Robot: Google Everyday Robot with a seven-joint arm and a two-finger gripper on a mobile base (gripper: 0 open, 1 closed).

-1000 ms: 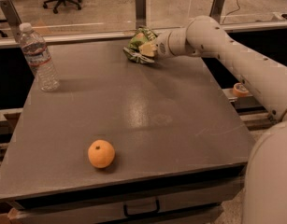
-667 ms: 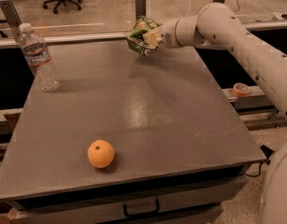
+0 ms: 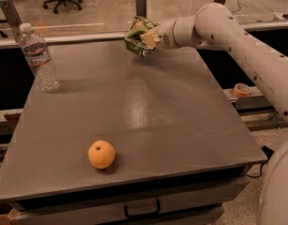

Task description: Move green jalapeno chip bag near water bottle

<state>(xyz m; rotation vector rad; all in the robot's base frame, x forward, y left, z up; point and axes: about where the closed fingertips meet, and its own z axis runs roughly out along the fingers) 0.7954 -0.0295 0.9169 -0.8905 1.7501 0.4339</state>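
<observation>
The green jalapeno chip bag [image 3: 138,35] is crumpled in my gripper [image 3: 148,39], held above the far edge of the grey table [image 3: 148,107]. The gripper is shut on the bag at the end of my white arm, which reaches in from the right. The water bottle [image 3: 38,57], clear with a white cap, stands upright at the table's far left, well left of the bag.
An orange [image 3: 102,154] lies near the table's front left. A roll of tape [image 3: 241,89] sits on a ledge right of the table. Metal posts [image 3: 141,4] and a rail run behind the table's far edge.
My gripper has lifted the bag off the table, with little move sideways. The bottle and orange have not moved.
</observation>
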